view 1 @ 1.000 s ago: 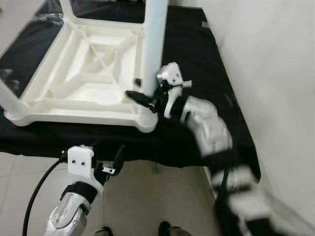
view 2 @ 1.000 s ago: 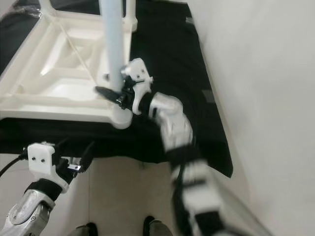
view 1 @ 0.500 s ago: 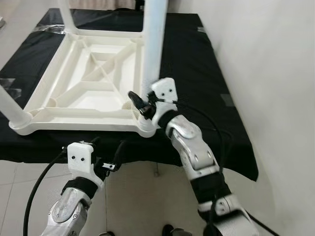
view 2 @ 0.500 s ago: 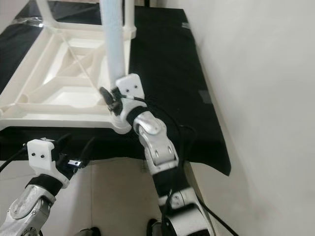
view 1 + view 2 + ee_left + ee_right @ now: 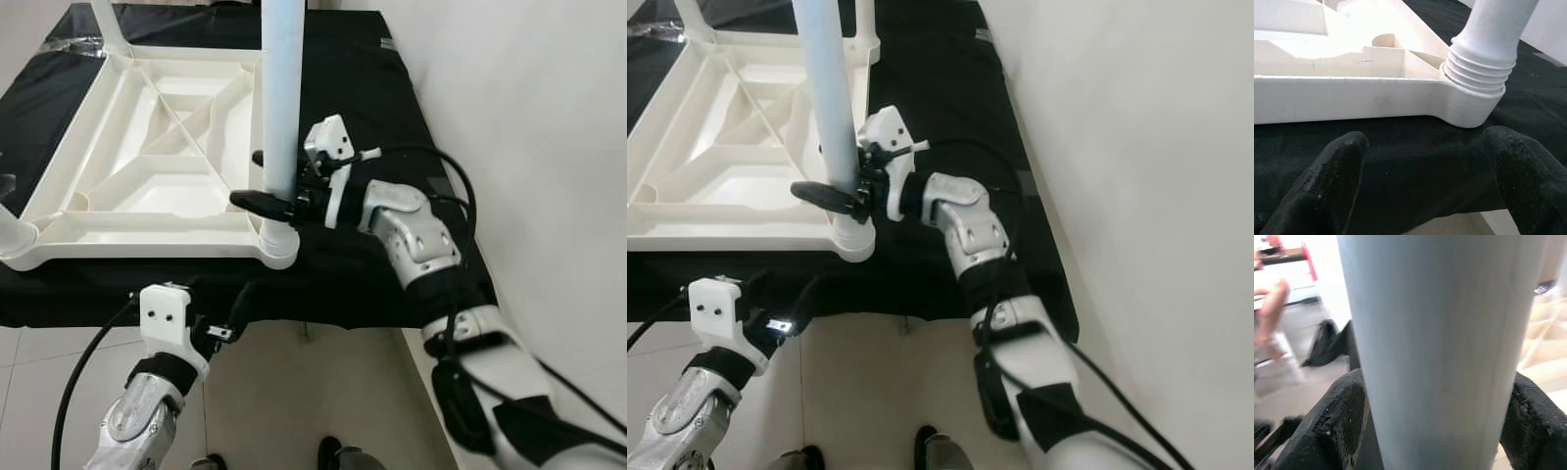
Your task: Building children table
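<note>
No text, label, brand, number or sign can be read on anything here.

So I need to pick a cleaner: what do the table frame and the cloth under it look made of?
Table frame: likely moulded plastic, glossy white, with cast ribs and a threaded leg socket. Cloth: apparently matte black fabric; it drapes and wrinkles over the edge.

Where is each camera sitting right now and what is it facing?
Left eye and right eye views: on the head, looking down at the upturned white table on a black cloth, both arms showing.
Left wrist view: low at the cloth's edge, facing the threaded leg socket between the open left end effector fingers.
Right wrist view: pressed against the table leg, right end effector fingers either side.
All share that leg.
</note>
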Controlling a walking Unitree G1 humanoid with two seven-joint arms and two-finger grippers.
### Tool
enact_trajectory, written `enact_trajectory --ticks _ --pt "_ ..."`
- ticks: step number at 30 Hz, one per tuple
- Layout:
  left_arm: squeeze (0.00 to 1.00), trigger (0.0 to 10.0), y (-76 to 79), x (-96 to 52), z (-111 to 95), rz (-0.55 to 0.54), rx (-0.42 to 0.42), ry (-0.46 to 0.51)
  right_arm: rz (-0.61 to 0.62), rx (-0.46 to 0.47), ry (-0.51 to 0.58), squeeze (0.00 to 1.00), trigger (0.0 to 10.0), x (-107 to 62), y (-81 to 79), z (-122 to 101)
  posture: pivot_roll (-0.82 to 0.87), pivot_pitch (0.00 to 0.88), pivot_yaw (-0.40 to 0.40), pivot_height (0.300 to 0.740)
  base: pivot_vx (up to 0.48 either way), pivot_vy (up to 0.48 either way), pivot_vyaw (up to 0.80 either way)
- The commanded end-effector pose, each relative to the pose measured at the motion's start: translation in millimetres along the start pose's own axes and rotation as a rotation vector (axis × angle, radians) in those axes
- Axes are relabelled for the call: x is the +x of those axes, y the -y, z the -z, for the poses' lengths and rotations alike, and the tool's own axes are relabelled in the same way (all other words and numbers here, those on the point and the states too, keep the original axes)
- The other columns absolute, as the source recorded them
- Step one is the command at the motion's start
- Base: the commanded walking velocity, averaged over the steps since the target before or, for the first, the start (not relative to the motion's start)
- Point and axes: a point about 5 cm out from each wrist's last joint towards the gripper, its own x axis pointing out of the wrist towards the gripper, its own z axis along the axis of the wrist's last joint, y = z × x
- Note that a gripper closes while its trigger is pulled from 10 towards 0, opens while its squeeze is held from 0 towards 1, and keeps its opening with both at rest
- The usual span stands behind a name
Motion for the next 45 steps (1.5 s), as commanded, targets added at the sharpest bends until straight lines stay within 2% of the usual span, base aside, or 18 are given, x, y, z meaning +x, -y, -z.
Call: enact_trajectory --ticks 1,5,13,15,16,17,18,19,20,23,29,30,35,36,40,42,43,45 --pt "0.00 10.0 -0.7 -4.4 5.7 -0.010 0.003 -0.025 -0.051 0.021 0.011 0.00 0.0 -0.9 0.7 1.9 0.09 0.246 -0.091 0.740 0.000 0.000 0.00" --pt "0.00 10.0 -0.6 -5.6 4.9 -0.011 0.000 -0.025 -0.064 0.032 0.003 0.00 0.0 -3.6 1.7 4.9 0.09 0.258 -0.091 0.740 0.000 0.000 0.00" --pt "0.00 10.0 2.6 -8.6 2.7 -0.008 -0.007 -0.020 0.175 0.025 -0.040 0.00 0.0 -24.4 12.4 21.3 0.08 0.285 -0.100 0.740 0.000 0.000 0.00" --pt "0.00 10.0 3.1 -9.9 0.9 -0.007 -0.010 -0.017 0.463 0.118 -0.002 0.00 0.0 -35.1 6.9 39.8 0.07 0.312 -0.106 0.740 0.000 0.000 0.00" --pt "0.00 10.0 3.1 -9.9 0.9 -0.007 -0.010 -0.017 0.463 0.118 -0.002 0.00 0.0 -35.1 6.9 39.8 0.07 0.312 -0.106 0.740 0.000 0.000 0.00" --pt "0.00 10.0 2.7 -10.7 0.1 -0.006 -0.010 -0.017 0.689 0.128 -0.019 0.00 0.0 -39.2 0.5 51.4 0.06 0.319 -0.104 0.740 0.000 0.000 0.00" --pt "0.00 10.0 1.9 -11.1 -0.7 -0.005 -0.010 -0.017 0.864 0.185 -0.066 0.00 0.0 -38.0 -23.9 70.7 0.05 0.322 -0.098 0.740 0.000 0.000 0.00" --pt "0.00 10.0 1.9 -11.1 -0.7 -0.005 -0.010 -0.017 0.864 0.185 -0.066 0.00 0.0 -38.0 -23.9 70.7 0.05 0.322 -0.098 0.740 0.000 0.000 0.00" --pt "0.00 10.0 1.1 -11.2 -1.1 -0.005 -0.010 -0.017 0.972 0.220 -0.101 0.00 0.0 -39.0 -40.7 80.0 0.05 0.321 -0.098 0.740 0.000 0.000 0.00" --pt "0.00 10.0 0.2 -7.7 -0.4 0.000 -0.007 -0.020 0.950 0.270 -0.112 0.00 0.0 -15.5 -63.8 94.9 0.05 0.308 -0.083 0.740 0.000 0.000 0.00" --pt "0.00 10.0 -2.7 -1.8 2.6 -0.001 0.000 -0.023 0.869 0.161 -0.094 0.00 0.0 4.4 -38.3 83.3 0.05 0.273 -0.085 0.740 0.000 0.000 0.00" --pt "0.00 10.0 -3.7 -1.1 2.9 -0.006 0.003 -0.022 0.855 0.158 -0.081 0.00 10.0 6.0 -31.1 77.4 0.05 0.268 -0.083 0.740 0.000 0.000 0.00" --pt "0.00 10.0 -5.1 0.0 2.9 -0.015 0.009 -0.019 0.767 0.154 -0.038 0.00 10.0 11.6 -27.5 64.0 0.06 0.259 -0.085 0.740 0.000 0.000 0.00" --pt "0.00 10.0 -5.3 0.5 2.9 -0.016 0.010 -0.019 0.707 0.153 -0.002 1.00 10.0 13.6 -27.4 55.2 0.06 0.257 -0.084 0.740 0.000 0.000 0.00" --pt "0.00 10.0 -5.8 1.9 3.2 -0.015 0.010 -0.020 0.362 0.082 0.073 1.00 10.0 11.8 -21.2 22.1 0.06 0.251 -0.082 0.740 0.000 0.000 0.00" --pt "0.00 10.0 -5.7 1.9 3.2 -0.014 0.009 -0.020 0.326 0.069 0.072 1.00 10.0 10.4 -19.6 19.8 0.06 0.251 -0.082 0.740 0.000 0.000 0.00" --pt "0.00 10.0 -5.5 1.7 3.0 -0.013 0.009 -0.020 0.245 0.035 0.069 0.00 10.0 8.9 -19.8 17.2 0.07 0.251 -0.081 0.740 0.000 0.000 0.00" --pt "0.00 10.0 -5.3 1.4 2.9 -0.013 0.009 -0.020 0.160 0.025 0.059 0.00 10.0 7.4 -20.8 16.8 0.07 0.253 -0.083 0.740 0.000 0.000 0.00"
